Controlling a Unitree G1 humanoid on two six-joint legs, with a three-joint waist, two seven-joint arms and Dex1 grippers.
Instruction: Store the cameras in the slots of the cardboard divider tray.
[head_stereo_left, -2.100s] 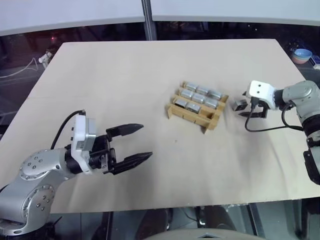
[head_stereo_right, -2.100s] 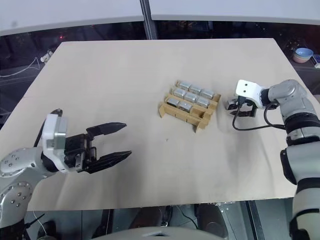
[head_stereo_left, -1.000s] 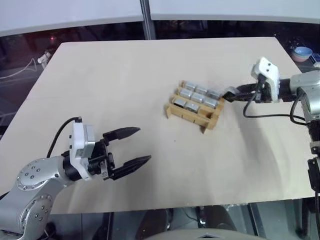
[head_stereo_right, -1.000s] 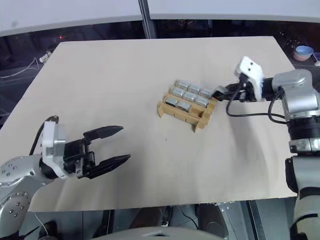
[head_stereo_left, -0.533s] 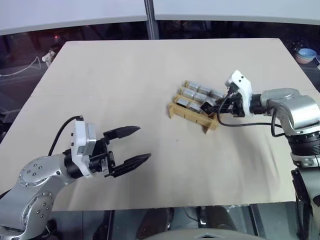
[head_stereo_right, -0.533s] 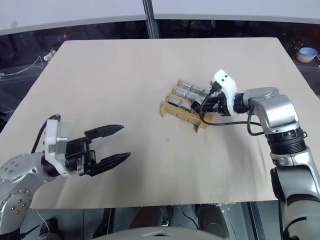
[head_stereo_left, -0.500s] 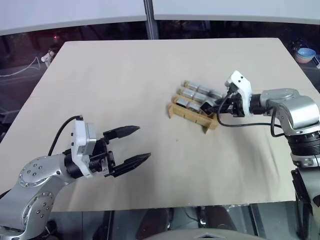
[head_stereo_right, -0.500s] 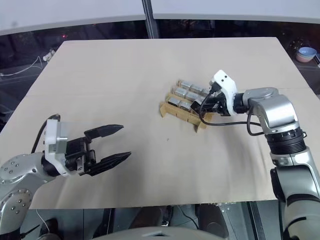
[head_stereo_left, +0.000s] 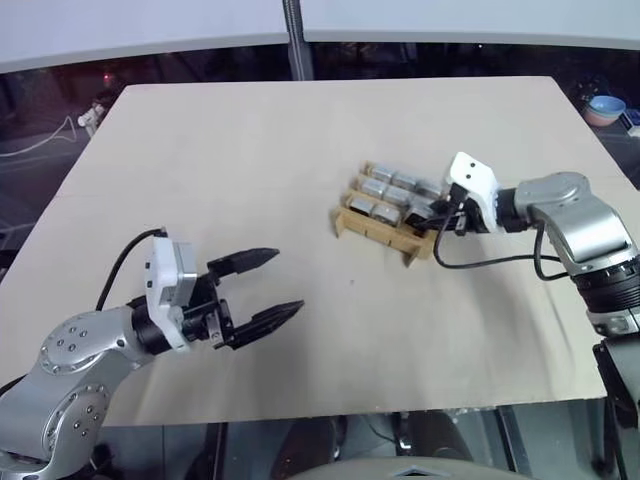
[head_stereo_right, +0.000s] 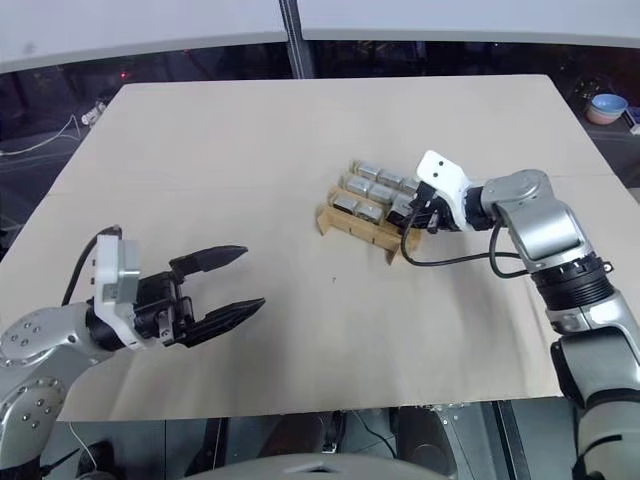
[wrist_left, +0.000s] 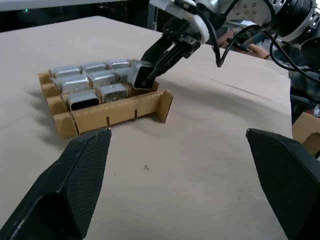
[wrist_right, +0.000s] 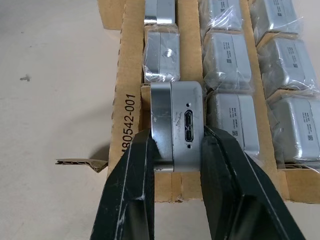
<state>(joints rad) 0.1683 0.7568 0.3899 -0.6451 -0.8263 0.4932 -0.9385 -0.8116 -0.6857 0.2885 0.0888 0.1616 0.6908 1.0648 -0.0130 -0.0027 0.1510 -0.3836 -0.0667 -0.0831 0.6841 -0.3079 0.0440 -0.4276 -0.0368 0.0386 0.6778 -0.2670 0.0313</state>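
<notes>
Tan cardboard strips, crossed and slotted, made up the tray (head_stereo_left: 385, 222), which lay on the pale table (head_stereo_left: 300, 150) a little right of its middle, turned at an angle. A printed number ran along the outer strip along the front row. Its compartments held silver-grey cameras (wrist_right: 227, 55), each a small boxy block with rounded corners; several were wrapped in clear crinkled film and bore small printed labels on top. Eight could be counted seated in the tray, filling the two rows further from the front strip and two slots of the front row. A ninth camera (wrist_right: 177, 125), bare brushed metal with a small port and two pin-holes on its upward face, sat clamped between the two black fingers of the right gripper (wrist_right: 177, 165), which was closed tight on its sides. This camera hung tilted over the tray's front corner slot, at the end nearest the right arm, its lower end at the slot's mouth; how deep it sat I could not tell. The left gripper (head_stereo_left: 255, 290) hovered above the table well to the left of the tray and nearer the robot, its fingers spread wide and holding nothing.
</notes>
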